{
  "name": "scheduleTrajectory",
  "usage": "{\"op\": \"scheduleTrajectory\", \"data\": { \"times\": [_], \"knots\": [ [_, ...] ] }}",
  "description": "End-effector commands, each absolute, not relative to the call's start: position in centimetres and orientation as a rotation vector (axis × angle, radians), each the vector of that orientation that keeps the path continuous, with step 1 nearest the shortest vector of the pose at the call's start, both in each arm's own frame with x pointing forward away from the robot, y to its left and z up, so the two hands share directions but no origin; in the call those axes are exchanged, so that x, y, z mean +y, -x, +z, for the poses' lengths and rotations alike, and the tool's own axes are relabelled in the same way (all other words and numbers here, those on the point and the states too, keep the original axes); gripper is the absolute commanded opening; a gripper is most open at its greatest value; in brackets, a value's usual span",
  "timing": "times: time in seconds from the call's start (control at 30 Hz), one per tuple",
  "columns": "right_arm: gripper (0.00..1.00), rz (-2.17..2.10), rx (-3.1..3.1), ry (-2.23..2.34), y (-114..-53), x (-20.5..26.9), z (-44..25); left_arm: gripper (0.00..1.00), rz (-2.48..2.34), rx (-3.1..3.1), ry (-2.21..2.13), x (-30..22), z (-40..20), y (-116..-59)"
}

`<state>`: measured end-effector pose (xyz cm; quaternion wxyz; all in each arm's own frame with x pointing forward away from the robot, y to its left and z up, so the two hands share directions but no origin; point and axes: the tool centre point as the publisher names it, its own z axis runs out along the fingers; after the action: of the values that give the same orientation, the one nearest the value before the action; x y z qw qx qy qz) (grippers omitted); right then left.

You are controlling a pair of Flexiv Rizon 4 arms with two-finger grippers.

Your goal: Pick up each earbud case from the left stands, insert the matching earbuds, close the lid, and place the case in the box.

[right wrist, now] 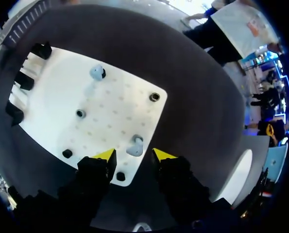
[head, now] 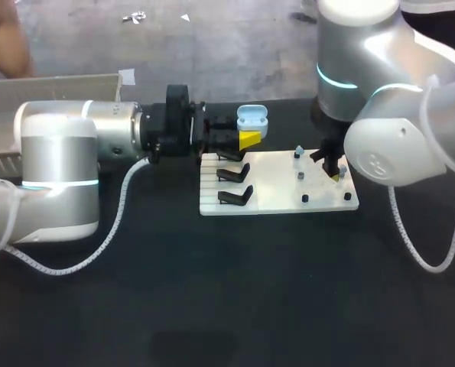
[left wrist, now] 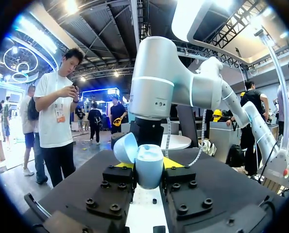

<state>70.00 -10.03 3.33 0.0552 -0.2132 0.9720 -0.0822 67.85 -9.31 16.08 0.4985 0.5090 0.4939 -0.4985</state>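
**Q:** Which parts are concealed or cut off?
**A:** Seen from above the black table (head: 212, 306), the right arm (head: 399, 145) covers most of the right gripper (head: 334, 174), so only one yellow tip shows. The left arm (head: 59, 160) cuts off the box (head: 55, 90) behind it. The white board (head: 277, 197) lies partly under both grippers. The case's interior can be made out.

**Q:** Where is the earbud case, and how does it lie?
**A:** The earbud case (left wrist: 150, 170) is pinched from two sides between the fingers of the left gripper (left wrist: 149, 167), above the board's edge. Its long axis runs out along the fingers, mouth facing up. The lid (left wrist: 126, 148) is swung open to one side. The black stands (head: 235, 185) sit just below this gripper.

**Q:** And the right gripper?
**A:** Its fingers are spread. One earbud (right wrist: 136, 144) stands on the board just ahead, between the tips, touching neither. A second earbud (right wrist: 96, 72) sits well ahead.
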Motion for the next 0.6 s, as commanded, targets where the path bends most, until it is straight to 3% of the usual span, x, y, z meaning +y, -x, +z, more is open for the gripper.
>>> {"op": "scheduleTrajectory", "data": {
  "times": [0.03,0.6],
  "knots": [
    [0.45,-0.256,2.954,0.639,-70.42,-9.87,3.28,0.00,-1.203,1.190,-1.228,-9.32,15.99,-67.80],
    [0.38,-0.247,2.954,0.602,-70.74,-9.77,3.25,0.00,-1.203,1.190,-1.228,-9.32,15.99,-67.80]
  ]
}}
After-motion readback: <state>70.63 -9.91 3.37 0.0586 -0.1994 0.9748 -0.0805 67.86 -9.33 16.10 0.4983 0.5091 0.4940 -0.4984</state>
